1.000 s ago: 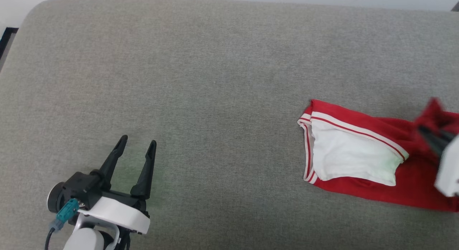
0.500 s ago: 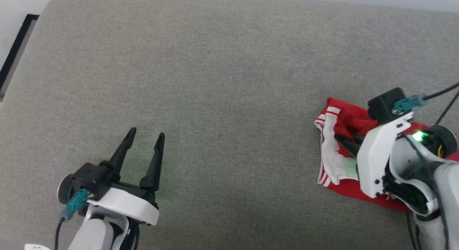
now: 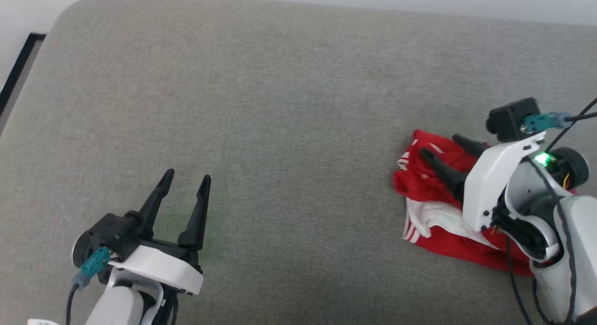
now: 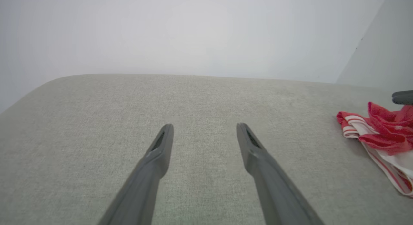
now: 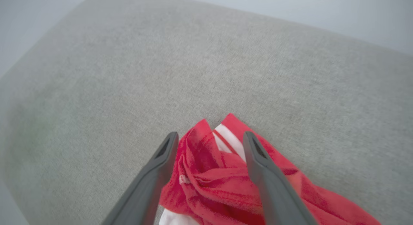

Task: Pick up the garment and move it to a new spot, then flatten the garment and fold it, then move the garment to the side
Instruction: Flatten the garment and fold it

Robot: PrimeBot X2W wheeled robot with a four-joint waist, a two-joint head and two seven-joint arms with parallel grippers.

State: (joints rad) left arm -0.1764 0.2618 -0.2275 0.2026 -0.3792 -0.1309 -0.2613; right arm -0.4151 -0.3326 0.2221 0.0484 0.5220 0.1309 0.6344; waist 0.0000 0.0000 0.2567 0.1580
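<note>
Right end effector (image 3: 440, 145) is sitting open, straddling a raised red fold of the shirt (image 3: 419, 185) and gripping nothing. Left end effector (image 3: 187, 175) is also open, hovering over bare cushion (image 3: 280, 106), with the shirt well off to its right. Risk: a fingertip snagging cloth on retreat, dragging the bundle and undoing the fold. Shirt is lying bunched, long axis running roughly along the right fingers and back under the wrist, striped sleeve edge pointing toward the left end effector.
</note>
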